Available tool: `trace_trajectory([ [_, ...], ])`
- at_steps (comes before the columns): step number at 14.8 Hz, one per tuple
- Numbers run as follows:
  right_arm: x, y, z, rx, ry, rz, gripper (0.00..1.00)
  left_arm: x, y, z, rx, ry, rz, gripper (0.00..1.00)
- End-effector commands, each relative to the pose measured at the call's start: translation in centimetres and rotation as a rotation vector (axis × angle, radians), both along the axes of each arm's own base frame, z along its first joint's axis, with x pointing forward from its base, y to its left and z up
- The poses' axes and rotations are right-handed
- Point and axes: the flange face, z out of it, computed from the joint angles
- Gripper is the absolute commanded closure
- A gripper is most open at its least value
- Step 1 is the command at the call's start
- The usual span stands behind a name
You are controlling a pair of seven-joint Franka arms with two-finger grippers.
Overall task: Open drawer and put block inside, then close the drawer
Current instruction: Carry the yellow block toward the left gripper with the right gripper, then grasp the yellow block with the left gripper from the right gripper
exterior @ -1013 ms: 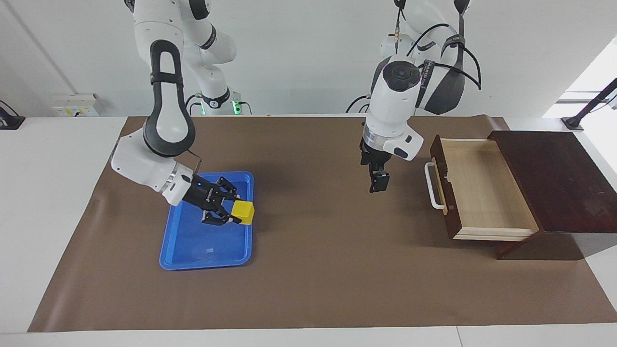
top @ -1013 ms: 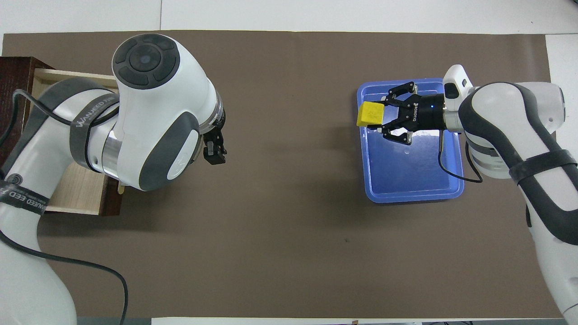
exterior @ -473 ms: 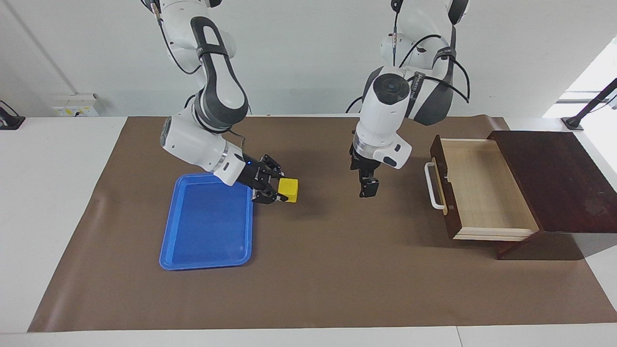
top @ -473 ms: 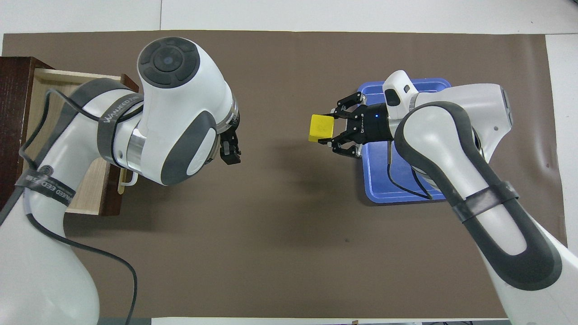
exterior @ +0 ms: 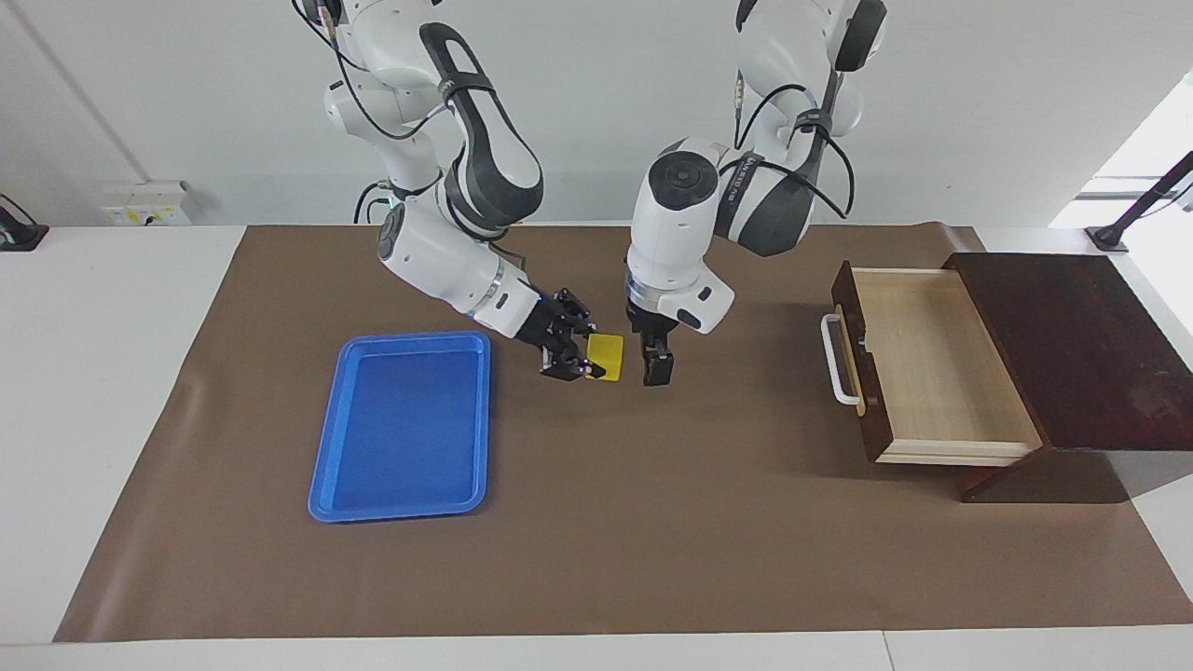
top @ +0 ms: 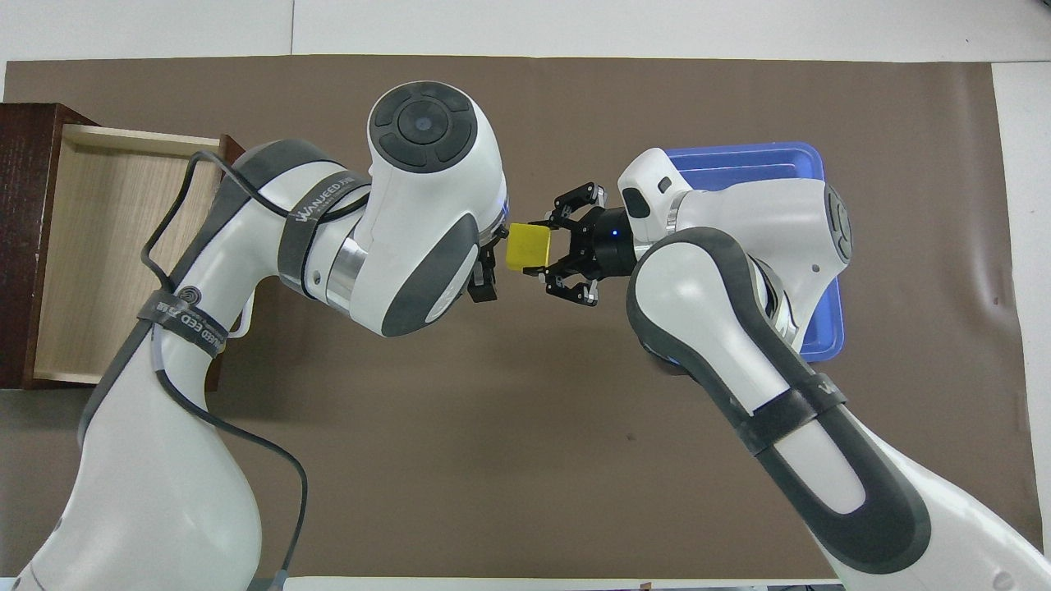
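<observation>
My right gripper is shut on the small yellow block and holds it in the air over the brown mat, between the blue tray and the drawer. The block also shows in the overhead view, with the right gripper around it. My left gripper hangs close beside the block on the drawer's side, pointing down; in the overhead view its own arm mostly hides it. The drawer of the dark wooden box stands pulled open, its pale inside bare, with a white handle.
The flat blue tray lies on the mat toward the right arm's end, with nothing in it. The dark box top sits at the left arm's end. The brown mat covers the table.
My right gripper carried the block out of the blue tray toward the middle of the table. My left gripper moved away from the drawer to meet it beside the block.
</observation>
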Motion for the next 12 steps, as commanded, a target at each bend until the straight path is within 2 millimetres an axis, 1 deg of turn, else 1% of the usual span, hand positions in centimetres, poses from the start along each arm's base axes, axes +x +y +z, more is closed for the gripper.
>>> trace_trajectory([
  [1, -0.5, 0.8, 0.1, -0.017, -0.003, -0.006, 1.00, 0.8, -0.8, 0.5, 0.006, -0.022, 0.003, 0.00],
  [4, -0.4, 0.8, 0.2, -0.020, -0.010, -0.014, 1.00, 0.6, -1.0, 0.4, 0.008, -0.026, -0.004, 0.00],
  [6, -0.4, 0.7, 0.2, -0.019, -0.008, -0.018, 1.00, 0.2, -1.5, 0.4, 0.011, -0.024, -0.017, 0.00],
  [7, -0.4, 0.7, 0.2, -0.019, -0.008, -0.018, 1.00, 0.1, -1.6, 0.4, 0.015, -0.024, -0.018, 0.03],
  [8, -0.4, 0.7, 0.2, -0.019, -0.008, -0.018, 1.00, 0.1, -1.6, 0.5, 0.015, -0.025, -0.018, 0.15],
  [9, -0.4, 0.8, 0.2, -0.019, -0.008, -0.016, 1.00, 0.1, -1.7, 0.4, 0.014, -0.028, -0.021, 0.18],
  [10, -0.4, 0.8, 0.2, -0.019, -0.008, -0.016, 1.00, -0.2, -2.0, 0.5, 0.014, -0.030, -0.029, 0.18],
  [11, -0.4, 0.7, 0.1, -0.020, -0.006, -0.018, 1.00, -0.5, -2.4, 0.6, 0.014, -0.032, -0.040, 0.26],
  [12, -0.4, 0.7, 0.2, -0.019, -0.008, -0.018, 1.00, -0.7, -2.5, 0.6, 0.017, -0.031, -0.043, 0.45],
])
